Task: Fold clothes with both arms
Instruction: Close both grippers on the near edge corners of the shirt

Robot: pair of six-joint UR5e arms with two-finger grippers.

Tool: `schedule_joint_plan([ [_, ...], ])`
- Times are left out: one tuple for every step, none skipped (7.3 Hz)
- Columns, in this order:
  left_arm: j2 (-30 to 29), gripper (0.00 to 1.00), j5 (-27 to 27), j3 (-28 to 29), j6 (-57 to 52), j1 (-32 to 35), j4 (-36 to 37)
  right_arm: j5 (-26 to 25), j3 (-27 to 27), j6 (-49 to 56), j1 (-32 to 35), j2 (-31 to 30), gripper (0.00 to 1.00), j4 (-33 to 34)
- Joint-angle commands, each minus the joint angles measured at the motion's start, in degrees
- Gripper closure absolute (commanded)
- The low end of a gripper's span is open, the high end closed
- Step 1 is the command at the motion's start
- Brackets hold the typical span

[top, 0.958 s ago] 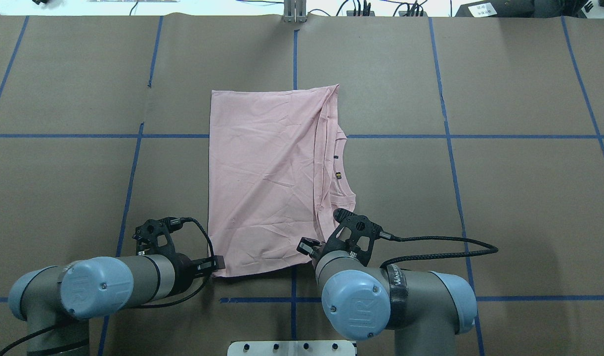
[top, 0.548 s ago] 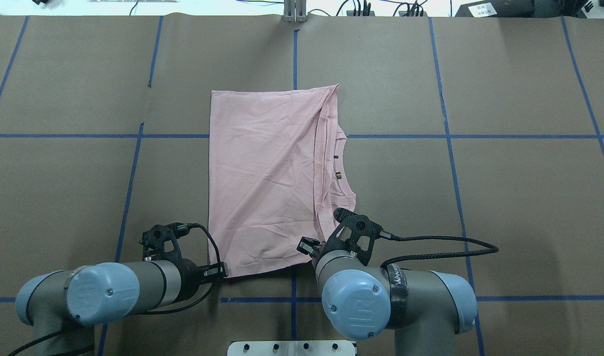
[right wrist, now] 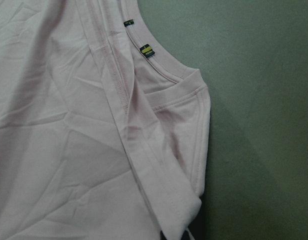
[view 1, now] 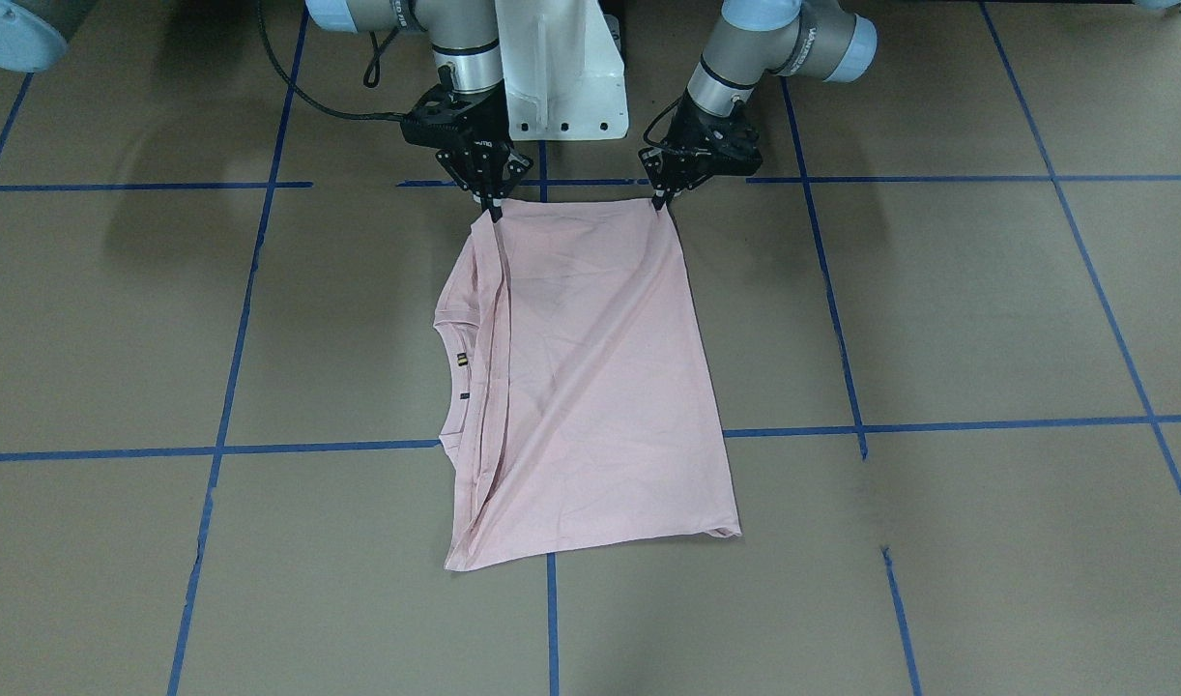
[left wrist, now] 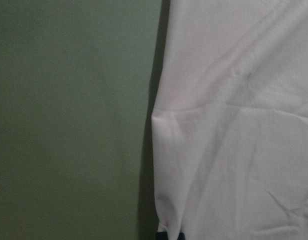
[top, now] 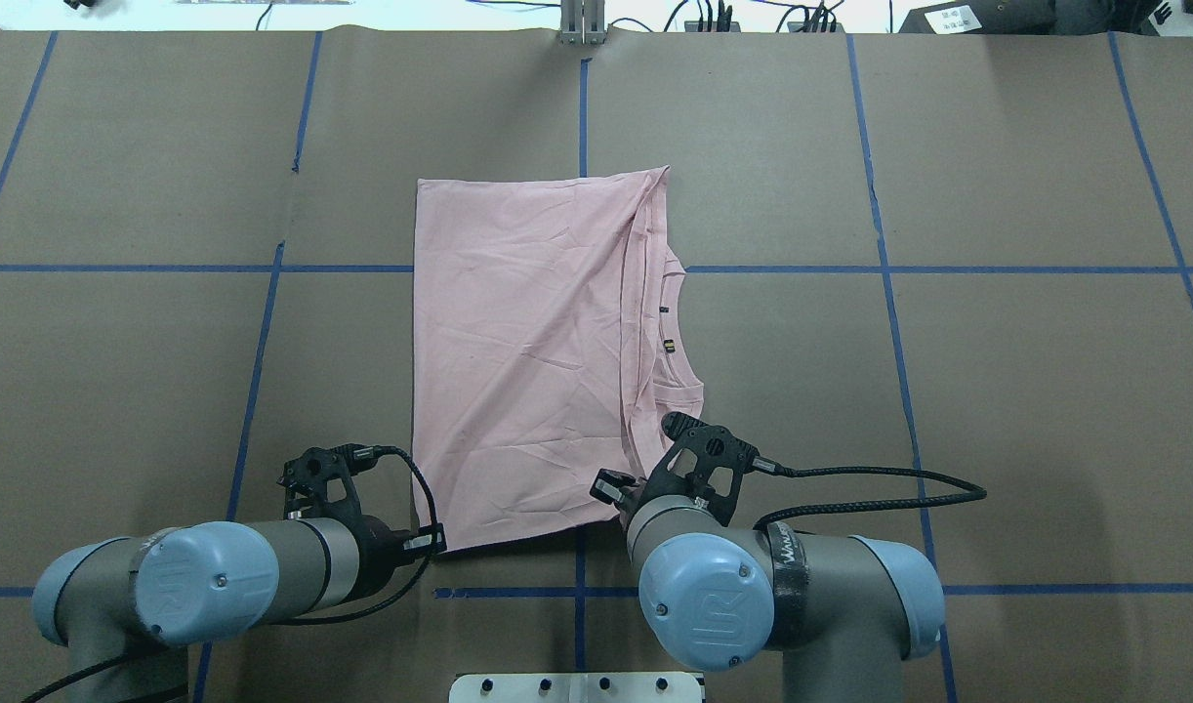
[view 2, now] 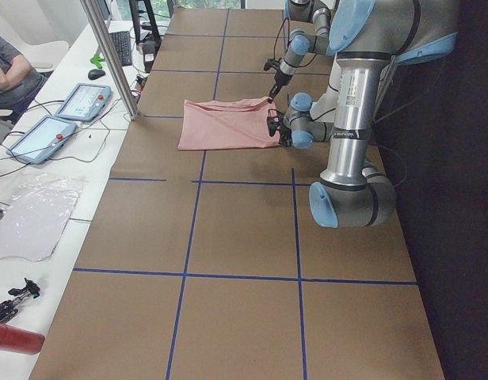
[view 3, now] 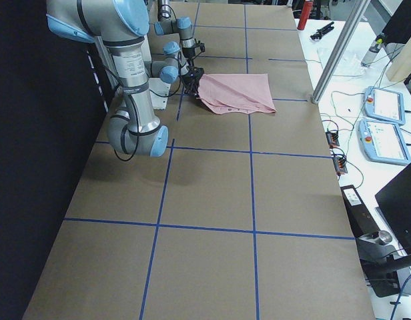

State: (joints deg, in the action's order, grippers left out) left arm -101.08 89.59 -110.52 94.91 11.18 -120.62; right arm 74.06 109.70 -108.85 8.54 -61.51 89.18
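The T-shirt (top: 528, 361) lies folded lengthwise at the centre of the table (top: 1026, 410), plain pink side up. Its ribbed collar (top: 671, 327) projects from under the folded layer on the robot's right. The edge nearest the robot is drawn taut between the two claws. The left claw (view 1: 660, 201) is clamped on the corner of that edge on the robot's left. The right claw (view 1: 495, 213) is clamped on the opposite corner. Brown paper marked with a blue tape grid (top: 948, 269) covers the table.
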Motion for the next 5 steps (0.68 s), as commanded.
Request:
schedule_joint_plan([
  [-0.09,1.0,2.85,-8.51,-5.58,0.5,7.71,1.16,4.69,1.96,0.77,-0.97,1.0,1.95],
  [-0.09,1.0,4.61,-14.75,-5.88,1.2,13.6,1.61,11.69,2.24,0.69,-1.16,1.0,9.45],
  [-2.17,1.0,7.94,-21.69,-5.88,2.17,21.31,2.05,20.29,2.24,-0.01,-0.81,1.0,17.79],
  [-6.89,1.0,9.97,-28.28,-5.88,2.7,31.92,3.7,27.16,1.98,-0.8,-0.55,1.0,24.66],
  [-13.38,1.0,11.21,-31.48,-5.79,2.62,42.46,3.98,29.84,1.89,-1.33,-0.37,1.0,27.6],
])
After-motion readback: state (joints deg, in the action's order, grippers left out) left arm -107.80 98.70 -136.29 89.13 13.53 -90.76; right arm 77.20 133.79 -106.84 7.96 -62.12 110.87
